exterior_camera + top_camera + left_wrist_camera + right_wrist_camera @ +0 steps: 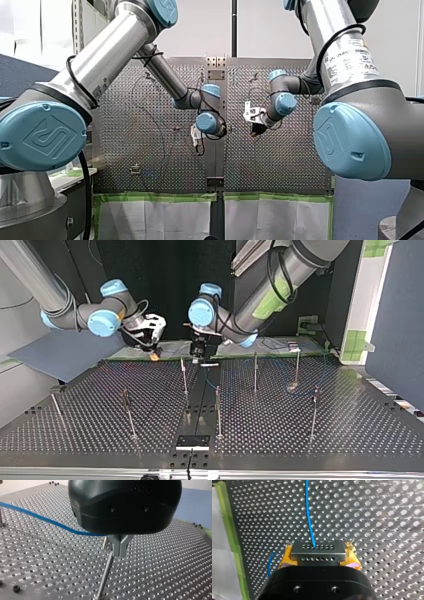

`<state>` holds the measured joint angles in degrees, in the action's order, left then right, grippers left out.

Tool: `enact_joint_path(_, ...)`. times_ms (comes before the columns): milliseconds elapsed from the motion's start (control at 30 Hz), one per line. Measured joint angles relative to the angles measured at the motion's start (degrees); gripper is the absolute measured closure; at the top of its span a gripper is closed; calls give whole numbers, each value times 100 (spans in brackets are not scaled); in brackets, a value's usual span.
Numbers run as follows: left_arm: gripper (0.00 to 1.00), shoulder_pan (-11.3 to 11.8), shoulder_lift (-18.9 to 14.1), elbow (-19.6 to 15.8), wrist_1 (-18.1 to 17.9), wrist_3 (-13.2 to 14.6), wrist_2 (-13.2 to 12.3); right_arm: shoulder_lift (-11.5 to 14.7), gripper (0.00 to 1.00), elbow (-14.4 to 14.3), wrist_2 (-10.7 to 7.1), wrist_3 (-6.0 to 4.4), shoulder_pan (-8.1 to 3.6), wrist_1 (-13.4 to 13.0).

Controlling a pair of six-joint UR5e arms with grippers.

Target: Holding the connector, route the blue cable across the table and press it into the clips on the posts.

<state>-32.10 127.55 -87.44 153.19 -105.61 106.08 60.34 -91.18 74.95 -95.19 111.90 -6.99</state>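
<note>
A dark perforated table (350,430) is filling the top view, with thin metal posts standing upright across it. Two silver arms with blue joints are reaching over its far edge. My left arm (280,285) is coming in from that view's upper right, and my right arm (60,305) from its upper left.

The right gripper (318,555) is clamping a dark metal connector (317,551) between its yellow pads (285,557), one pad on each end of the connector. Two rows of small holes are showing on the connector. The blue cable (309,517) is leaving the middle of the connector and running straight ahead of the gripper, above the table. A strip of green tape (230,530) is lining the table's edge beside this gripper.

The left gripper (120,551) is hanging near the middle of the table's far edge, with its metal fingertips closed together. In the left wrist view, the blue cable is sweeping in over the table and reaching the root of these fingers, where the black housing is hiding it. Whether the fingers are pinching the cable cannot be told. One post (106,575) is standing just under the fingertips.

In the top view, more of the blue cable is lying in a loose loop on the table towards its right edge.
</note>
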Motion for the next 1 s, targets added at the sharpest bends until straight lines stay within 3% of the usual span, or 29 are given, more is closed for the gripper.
enact_joint_path(233,100,126,92,72,20,-8,-111,-52,100,155,-13,-16,-58,9)
enact_joint_path(467,100,276,379,429,275,-11,-218,-257,100,290,-15,-18,-103,9)
enact_joint_path(667,100,501,413,734,501,-12,-344,-309,100,442,-22,-19,-177,4)
enact_joint_path(933,100,587,414,1082,676,-3,-368,-323,100,617,-69,-19,-291,-2)
enact_joint_path(1000,96,590,414,1163,741,4,-368,-326,100,638,-89,-19,-311,-3)
